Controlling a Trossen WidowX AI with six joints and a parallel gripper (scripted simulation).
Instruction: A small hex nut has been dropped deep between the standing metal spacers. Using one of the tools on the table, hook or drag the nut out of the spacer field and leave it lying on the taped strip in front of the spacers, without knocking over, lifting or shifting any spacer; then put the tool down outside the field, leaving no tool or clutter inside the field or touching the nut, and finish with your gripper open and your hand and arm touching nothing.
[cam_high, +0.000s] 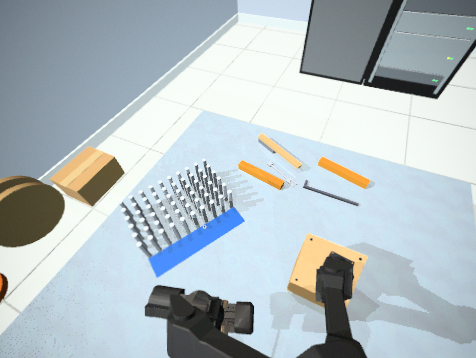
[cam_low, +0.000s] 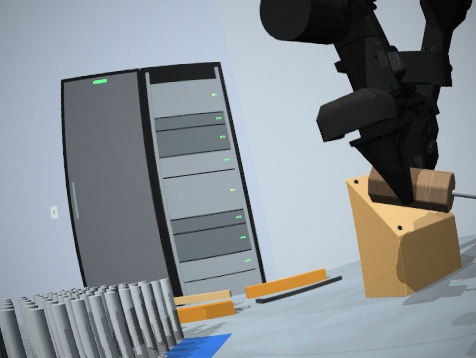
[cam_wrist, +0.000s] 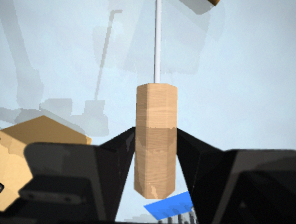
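My gripper (cam_high: 227, 313) (cam_low: 409, 192) (cam_wrist: 155, 131) is shut on the wooden handle (cam_wrist: 156, 165) of a tool and holds it raised, beside the arm's base block. The tool's thin metal shaft (cam_low: 465, 194) (cam_wrist: 158, 45) points away from the spacers; its tip is out of view, but its shadow has a bent end. The metal spacers (cam_high: 231, 198) (cam_low: 105, 322) stand upright in rows behind the blue taped strip (cam_high: 192, 246) (cam_low: 202, 345) (cam_wrist: 170, 204). The small nut (cam_high: 204, 227) lies at the strip's back edge, close to the front spacers. No tool shows in the field.
A black angled tool (cam_high: 331, 194) (cam_low: 300, 290), orange bars (cam_high: 261, 175) (cam_high: 344, 173), a tan-handled piece (cam_high: 282, 153) and a thin metal piece (cam_high: 281, 173) lie behind and right of the field. The wooden base block (cam_high: 305, 260) (cam_low: 380, 250) bears the arm.
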